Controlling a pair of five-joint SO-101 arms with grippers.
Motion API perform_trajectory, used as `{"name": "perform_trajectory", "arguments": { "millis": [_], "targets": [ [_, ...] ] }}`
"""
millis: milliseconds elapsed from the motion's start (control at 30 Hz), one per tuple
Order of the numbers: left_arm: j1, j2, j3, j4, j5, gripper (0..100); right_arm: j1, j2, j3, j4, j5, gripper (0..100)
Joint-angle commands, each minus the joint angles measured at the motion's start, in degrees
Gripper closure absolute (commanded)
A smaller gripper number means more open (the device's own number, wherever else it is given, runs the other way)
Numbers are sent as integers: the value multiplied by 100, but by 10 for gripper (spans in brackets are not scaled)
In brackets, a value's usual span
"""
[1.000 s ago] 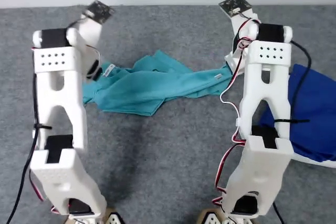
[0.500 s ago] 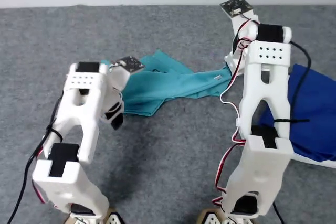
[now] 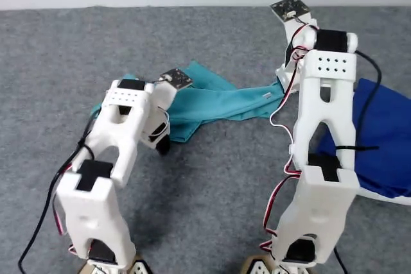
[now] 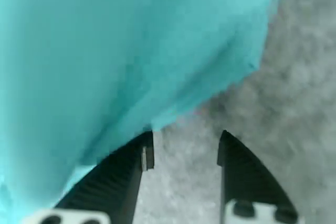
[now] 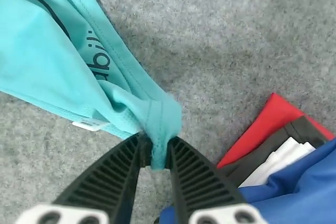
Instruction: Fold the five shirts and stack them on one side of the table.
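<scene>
A teal shirt (image 3: 212, 104) lies bunched and stretched across the middle of the grey table. My right gripper (image 3: 281, 88) is shut on its right end, the fabric pinched between the fingers (image 5: 156, 153). My left gripper (image 3: 160, 142) sits low at the shirt's near left edge. In the left wrist view it stands open (image 4: 185, 142) over bare table, and the teal shirt (image 4: 105, 51) hangs over one finger (image 4: 142, 156). The other finger is clear of the cloth.
A blue shirt (image 3: 385, 139) lies on a pile at the table's right side, behind the right arm. In the right wrist view, red (image 5: 268, 124), black, white and blue (image 5: 283, 203) layers of that pile sit close to the right gripper. Grey table (image 3: 212, 190) spreads in front.
My left arm has swung from the shirt's far left end toward the centre and front, to the near edge. The shirt's left part now is mostly hidden behind the left arm. The right arm has stayed still.
</scene>
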Motion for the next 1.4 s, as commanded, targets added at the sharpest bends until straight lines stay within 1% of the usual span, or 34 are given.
{"name": "perform_trajectory", "arguments": {
  "millis": [0,167,300,467,700,767,900,1000,1033,1067,1167,1367],
  "targets": [
    [-44,202,-796,-53,141,794,57,-110,-44,22,-53,990],
    [-53,299,-1455,387,114,794,57,-92,-44,22,-53,990],
    [-26,352,-1543,299,105,794,48,-66,-44,22,-53,990],
    [44,923,-1719,255,105,794,40,-66,-44,-4,-53,990],
    [79,1591,-2642,615,141,798,40,-66,-44,-4,-53,990],
    [79,1802,-2958,879,114,840,40,-66,-44,-4,-53,990],
    [97,2057,-3503,1591,88,983,57,-101,-44,13,-53,990],
    [185,2057,-3916,2338,-9,987,75,-110,-62,22,-35,990],
    [220,2057,-4031,2497,18,987,75,-110,-62,22,-26,990],
    [273,2013,-4066,2488,79,987,75,-110,-62,22,-26,990],
    [431,1512,-3582,2479,202,987,84,-119,-62,22,-26,990],
    [1345,-211,-1736,2470,220,987,145,-119,-62,22,-18,990]
  ]
}}
